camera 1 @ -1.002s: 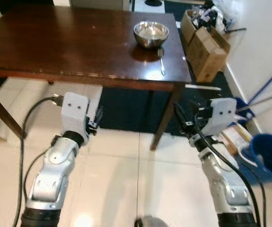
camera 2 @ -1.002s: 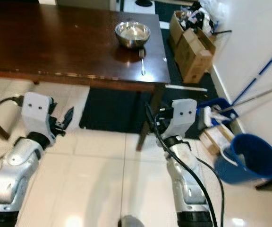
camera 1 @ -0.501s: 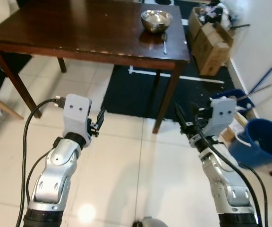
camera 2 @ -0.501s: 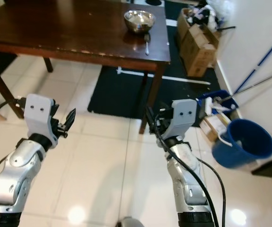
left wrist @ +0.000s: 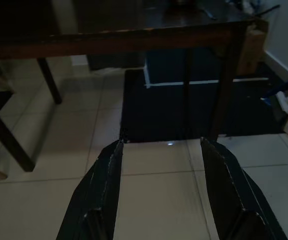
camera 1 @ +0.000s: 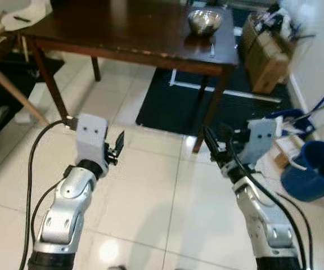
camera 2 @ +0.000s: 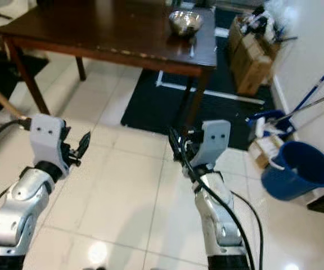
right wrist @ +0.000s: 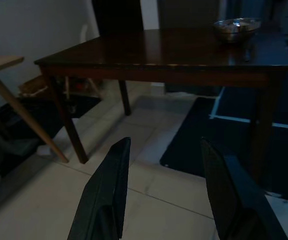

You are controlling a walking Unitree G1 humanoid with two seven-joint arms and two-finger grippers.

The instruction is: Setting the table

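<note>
Bowl (camera 1: 203,21) and fork (camera 1: 212,48) sit at the far right corner of the dark wooden surface (camera 1: 122,31), and over the last second both have slid up and away in the head views as more tiled floor (camera 1: 151,191) comes into sight, so the robot is backing off. Left hand (camera 1: 118,147) and right hand (camera 1: 214,147) hang over the tiles, fingers apart and empty. That suggests one setting is laid and the robot is leaving to fetch more.

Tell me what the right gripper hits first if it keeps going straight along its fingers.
Probably nothing soon: the right gripper, open and empty, points over bare floor tiles toward the dark wooden table. The table's edge or legs look first in line, though depth is unclear.
</note>
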